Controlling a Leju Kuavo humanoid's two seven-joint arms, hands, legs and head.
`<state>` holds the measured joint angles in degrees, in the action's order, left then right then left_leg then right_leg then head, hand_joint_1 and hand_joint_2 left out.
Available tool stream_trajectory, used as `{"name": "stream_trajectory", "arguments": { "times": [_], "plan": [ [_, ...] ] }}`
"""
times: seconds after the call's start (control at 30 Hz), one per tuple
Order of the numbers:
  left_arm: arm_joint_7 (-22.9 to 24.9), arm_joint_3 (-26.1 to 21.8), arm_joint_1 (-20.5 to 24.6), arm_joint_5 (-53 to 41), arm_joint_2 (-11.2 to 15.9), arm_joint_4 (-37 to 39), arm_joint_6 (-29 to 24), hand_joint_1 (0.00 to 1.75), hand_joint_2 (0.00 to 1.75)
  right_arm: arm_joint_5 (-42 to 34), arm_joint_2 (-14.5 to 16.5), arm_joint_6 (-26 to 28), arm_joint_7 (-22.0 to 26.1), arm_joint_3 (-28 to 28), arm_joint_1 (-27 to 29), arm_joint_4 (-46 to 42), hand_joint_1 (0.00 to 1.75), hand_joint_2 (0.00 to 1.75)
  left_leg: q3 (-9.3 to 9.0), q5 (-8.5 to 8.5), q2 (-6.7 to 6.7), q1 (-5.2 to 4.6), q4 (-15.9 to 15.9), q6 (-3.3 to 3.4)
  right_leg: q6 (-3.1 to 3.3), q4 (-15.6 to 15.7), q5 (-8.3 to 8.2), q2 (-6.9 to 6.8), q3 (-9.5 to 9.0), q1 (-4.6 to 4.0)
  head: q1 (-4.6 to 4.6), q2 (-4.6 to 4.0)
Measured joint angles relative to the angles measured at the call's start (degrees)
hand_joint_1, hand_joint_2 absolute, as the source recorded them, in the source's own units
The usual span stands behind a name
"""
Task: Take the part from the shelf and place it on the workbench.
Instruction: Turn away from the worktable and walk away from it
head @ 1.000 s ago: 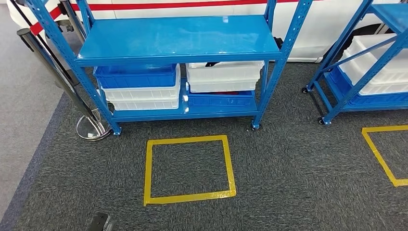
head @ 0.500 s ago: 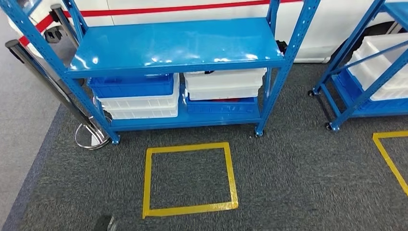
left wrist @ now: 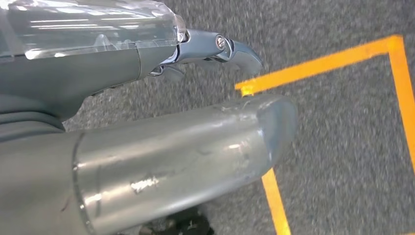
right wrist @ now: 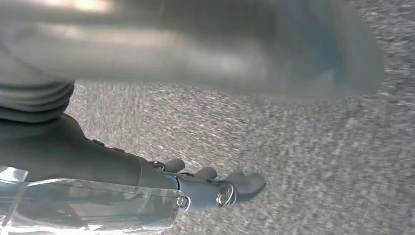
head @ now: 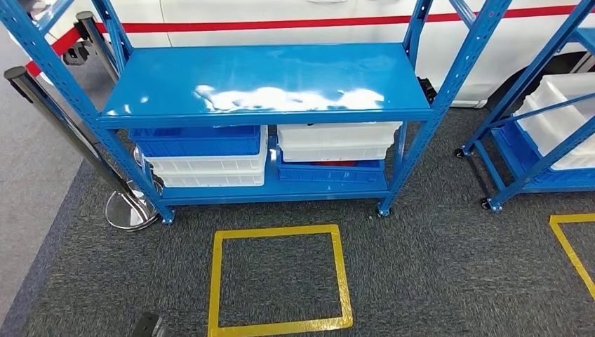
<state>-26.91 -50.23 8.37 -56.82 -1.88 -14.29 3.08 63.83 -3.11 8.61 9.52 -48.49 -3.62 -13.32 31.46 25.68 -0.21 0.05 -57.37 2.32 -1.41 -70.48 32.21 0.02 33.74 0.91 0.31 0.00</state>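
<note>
Carpet: a dark grey carpet [head: 435,267] is covering the floor across the head view, with a paler strip running along the 9 o'clock edge.
Vehicle: a white body with a red stripe [head: 295,10] is standing at 12 o'clock, behind the racks.
Shelf: a blue metal shelf [head: 266,81] on castors is filling the 12 o'clock half, its upper deck catching glare.
Second rack: another blue rack [head: 533,151] holding white bins is showing at 3 o'clock.
Bins: on the lower deck a blue bin [head: 196,140] is sitting on white bins [head: 210,168] at the 9 o'clock side, and white bins [head: 337,140] are sitting on a blue bin [head: 330,172] at the 3 o'clock side.
Part: it cannot be made out; the upper deck is hiding the bins' insides.
Tape square: a yellow tape square [head: 216,281] is lying on the carpet at 6 o'clock, just in front of the shelf.
Post: a chrome-footed barrier post [head: 126,210] is standing at 9 o'clock beside the shelf leg.
Left robot hand [left wrist: 122,73]: hanging over the carpet and yellow tape, thumb and fingers spread, holding nothing.
Right robot hand [right wrist: 98,161]: hanging over bare carpet, thumb and fingers spread, holding nothing.
</note>
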Motion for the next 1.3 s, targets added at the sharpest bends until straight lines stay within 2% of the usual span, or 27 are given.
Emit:
{"name": "stream_trajectory", "arguments": {
  "times": [0.03, 0.1, 0.13, 0.17, 0.23, 0.27, 0.3, 0.37, 0.4, 0.47, 0.53, 0.6, 0.63, 0.67, 0.73, 0.77, 0.8, 0.87, 0.93, 0.97, 1.03, 1.1, 1.13, 1.17, 1.23, 1.27, 1.3],
  "plan": [
    [0.02, 0.00, -0.02, -0.05, 0.00, 0.00, 0.01, 0.00, 0.00, -0.50, 0.05, -0.41, 0.08, -0.26, 0.04, 0.01, 0.00, 0.00, -0.47, 0.52, 0.05, -0.06, 0.01, 0.18, 0.02, -2.61, 1.90, 0.00, 2.48, -0.02, 0.02, 0.00],
    [0.08, 0.00, -0.20, -0.17, 0.00, 0.00, 0.03, 0.00, 0.00, -1.59, 0.21, -1.18, 0.37, -1.10, 0.15, 0.03, 0.00, 0.00, -1.84, 1.79, 0.06, -0.15, 0.00, 0.19, 0.10, -3.94, 4.52, -0.01, 5.67, -0.05, 0.05, 0.00],
    [0.12, 0.00, -0.30, -0.21, 0.00, 0.00, 0.05, 0.00, 0.00, -1.82, 0.31, -1.35, 0.53, -1.50, 0.20, 0.04, 0.00, 0.00, -2.74, 2.51, 0.00, -0.17, 0.00, 0.04, 0.13, -2.28, 4.05, -0.02, 6.11, -0.05, 0.07, 0.00],
    [0.16, 0.00, -0.38, -0.23, 0.00, 0.00, 0.08, 0.00, 0.00, -1.71, 0.41, -1.35, 0.66, -1.75, 0.26, 0.05, 0.00, 0.00, -3.70, 3.29, -0.02, -0.17, 0.00, -0.18, 0.18, 0.65, 1.89, -0.04, 5.91, -0.06, 0.08, 0.00],
    [0.22, 0.00, -0.42, -0.26, -0.01, 0.00, 0.13, 0.00, 0.00, -1.23, 0.58, -1.22, 0.72, -2.05, 0.49, 0.10, 0.00, 0.00, -5.13, 4.90, 0.04, -0.28, -0.12, -0.72, 0.53, 7.18, -5.49, -0.15, 5.35, -0.24, 0.12, 0.01],
    [0.26, 0.00, -0.38, -0.27, -0.01, 0.00, 0.15, 0.00, 0.00, -1.08, 0.67, -1.15, 0.72, -2.19, 0.54, 0.13, 0.00, 0.00, -5.54, 5.66, 0.09, -0.37, -0.06, -1.04, 0.83, 9.20, -8.24, -0.18, 5.17, -0.38, 0.10, 0.01],
    [0.30, 0.00, -0.36, -0.27, 0.01, -0.01, 0.15, 0.00, 0.00, -1.08, 0.77, -1.09, 0.72, -2.34, 0.59, 0.15, 0.00, 0.00, -5.93, 6.04, 0.10, -0.46, -0.19, -1.37, 1.20, 10.26, -9.74, -0.13, 5.10, -0.47, 0.05, 0.01],
    [0.34, 0.00, -0.30, -0.29, 0.09, -0.03, 0.15, 0.00, 0.00, -1.14, 1.07, -0.91, 0.73, -2.57, 0.53, 0.17, 0.00, 0.00, -6.24, 5.74, 0.07, -0.54, -1.12, -2.07, 1.96, 10.76, -9.27, 0.03, 4.10, -0.37, 0.00, 0.01],
    [0.33, 0.00, -0.30, -0.29, 0.13, -0.04, 0.15, 0.00, 0.00, -1.14, 1.23, -0.82, 0.73, -2.65, 0.53, 0.17, 0.00, 0.00, -5.89, 5.16, 0.05, -0.49, -2.83, -2.39, 2.35, 11.11, -8.93, 0.08, 3.27, -0.24, -0.07, 0.01],
    [0.32, 0.00, -0.24, -0.28, 0.23, -0.07, 0.15, 0.00, 0.00, -1.26, 1.48, -0.77, 0.71, -2.89, 0.42, 0.18, 0.00, 0.00, -2.79, 5.45, 0.05, -0.25, -8.63, -3.02, 2.93, 11.53, -7.96, 0.30, 1.49, -0.10, -0.30, 0.01],
    [0.31, 0.00, -0.29, -0.26, 0.31, -0.07, 0.15, 0.00, 0.00, -1.57, 1.59, -0.81, 0.70, -3.37, 0.25, 0.18, 0.00, 0.00, 1.77, 8.80, 0.06, 0.08, -14.77, -3.65, 3.10, 11.64, -6.77, 0.91, 0.19, -0.09, -0.49, 0.00],
    [0.31, 0.00, -0.50, -0.25, 0.37, -0.07, 0.16, 0.00, 0.00, -1.87, 1.73, -0.85, 0.71, -3.91, 0.16, 0.18, 0.00, 0.00, 4.75, 12.01, 0.05, 0.32, -16.38, -4.05, 2.99, 11.64, -5.56, 1.79, -1.22, -0.09, -0.49, 0.00],
    [0.31, 0.00, -0.62, -0.25, 0.37, -0.07, 0.16, 0.00, 0.00, -1.95, 1.78, -0.86, 0.71, -4.07, 0.13, 0.18, 0.00, 0.00, 5.23, 11.81, 0.03, 0.41, -14.92, -4.05, 2.90, 11.64, -4.93, 2.20, -2.09, -0.10, -0.50, 0.00],
    [0.31, 0.00, -0.74, -0.25, 0.40, -0.07, 0.17, 0.00, 0.00, -1.96, 1.85, -0.84, 0.71, -4.16, 0.10, 0.18, 0.00, 0.00, 5.17, 9.86, 0.01, 0.46, -12.14, -3.86, 2.85, 11.64, -4.26, 2.51, -3.00, -0.11, -0.51, 0.00],
    [0.32, -0.01, -0.99, -0.25, 0.51, -0.07, 0.16, 0.00, 0.00, -1.64, 2.07, -0.67, 0.70, -4.19, 0.20, 0.19, 0.00, 0.00, 4.76, 2.74, -0.05, 0.32, -5.59, -3.07, 2.59, 11.62, -2.96, 3.05, -4.52, -0.18, -0.64, 0.00],
    [0.33, -0.02, -1.05, -0.26, 0.59, -0.07, 0.16, 0.00, 0.00, -1.41, 2.18, -0.53, 0.69, -4.19, 0.27, 0.19, 0.00, 0.00, 4.60, 0.09, -0.06, 0.12, -3.49, -2.60, 2.29, 11.62, -2.31, 3.31, -5.06, -0.21, -0.71, 0.00],
    [0.34, -0.03, -1.06, -0.27, 0.64, -0.07, 0.15, 0.00, 0.00, -1.17, 2.27, -0.41, 0.66, -4.19, 0.33, 0.19, 0.00, 0.00, 4.50, -1.42, -0.09, -0.10, -2.36, -2.13, 1.88, 11.55, -1.88, 3.54, -5.57, -0.23, -0.76, 0.00],
    [0.34, -0.04, -0.85, -0.31, 0.69, -0.08, 0.15, 0.00, 0.00, -0.99, 2.34, -0.27, 0.60, -4.19, 0.27, 0.18, 0.00, 0.00, 3.53, -1.24, -0.13, -0.28, -1.67, -1.22, 1.00, 10.84, -1.92, 3.50, -6.05, -0.22, -0.75, 0.00],
    [0.30, -0.04, -0.60, -0.32, 0.70, -0.09, 0.15, 0.00, 0.00, -0.96, 2.39, -0.26, 0.55, -4.19, 0.03, 0.18, 0.00, 0.00, 2.00, -1.10, -0.12, -0.18, -0.78, -0.43, 0.47, 7.86, -2.37, 2.29, -5.02, -0.18, -0.58, 0.00],
    [0.28, -0.04, -0.55, -0.32, 0.71, -0.09, 0.10, 0.00, 0.00, -0.94, 2.44, -0.26, 0.52, -4.19, -0.16, 0.18, 0.00, 0.00, 1.34, -0.94, -0.06, -0.16, -0.46, -0.12, 0.27, 5.20, -1.76, 1.55, -3.54, -0.16, -0.48, 0.00],
    [0.34, -0.04, -0.58, -0.37, 0.73, -0.09, -0.08, 0.00, 0.00, -0.74, 2.53, -0.27, 0.50, -4.19, -0.38, 0.18, 0.00, 0.00, 0.55, -0.37, 0.07, -0.26, -0.32, 0.34, -0.07, -0.80, 1.40, 0.60, 0.65, -0.15, -0.35, 0.00],
    [0.49, -0.04, -0.73, -0.45, 0.74, -0.09, -0.23, 0.00, 0.00, -0.35, 2.55, -0.32, 0.47, -4.19, -0.32, 0.18, 0.00, 0.00, -0.22, 0.49, 0.04, -0.35, -0.34, 0.48, -0.28, -3.64, 3.96, 0.45, 3.90, -0.13, -0.31, 0.00],
    [0.57, -0.04, -0.85, -0.48, 0.74, -0.09, -0.24, 0.00, 0.00, -0.20, 2.55, -0.34, 0.45, -4.19, -0.25, 0.18, 0.00, 0.00, -0.75, 0.95, 0.00, -0.37, -0.35, 0.47, -0.27, -2.71, 3.41, 0.41, 4.41, -0.15, -0.27, 0.00],
    [0.62, -0.04, -0.97, -0.51, 0.74, -0.09, -0.25, 0.00, 0.00, -0.12, 2.55, -0.36, 0.44, -4.19, -0.19, 0.18, 0.00, 0.00, -1.41, 1.46, -0.03, -0.39, -0.35, 0.40, -0.12, -0.03, 1.24, 0.36, 4.09, -0.18, -0.24, 0.00],
    [0.69, -0.04, -1.12, -0.55, 0.73, -0.08, -0.30, 0.00, 0.00, -0.06, 2.55, -0.40, 0.39, -4.20, -0.07, 0.18, 0.00, 0.00, -2.49, 2.55, 0.00, -0.48, -0.46, 0.01, 0.57, 7.01, -4.56, 0.14, 2.65, -0.44, -0.20, 0.00],
    [0.72, -0.05, -1.10, -0.56, 0.72, -0.07, -0.33, 0.00, 0.00, -0.02, 2.56, -0.42, 0.34, -4.21, -0.08, 0.18, 0.00, 0.00, -2.81, 3.05, 0.02, -0.55, -0.54, -0.33, 0.98, 9.45, -6.39, 0.06, 2.13, -0.62, -0.16, 0.00],
    [0.76, -0.05, -1.09, -0.56, 0.72, -0.07, -0.36, 0.00, 0.00, 0.00, 2.56, -0.43, 0.30, -4.21, -0.08, 0.18, 0.00, 0.00, -3.04, 3.40, 0.04, -0.62, -0.71, -0.69, 1.37, 10.65, -7.31, 0.04, 1.99, -0.74, -0.13, 0.00]
  ]
}}
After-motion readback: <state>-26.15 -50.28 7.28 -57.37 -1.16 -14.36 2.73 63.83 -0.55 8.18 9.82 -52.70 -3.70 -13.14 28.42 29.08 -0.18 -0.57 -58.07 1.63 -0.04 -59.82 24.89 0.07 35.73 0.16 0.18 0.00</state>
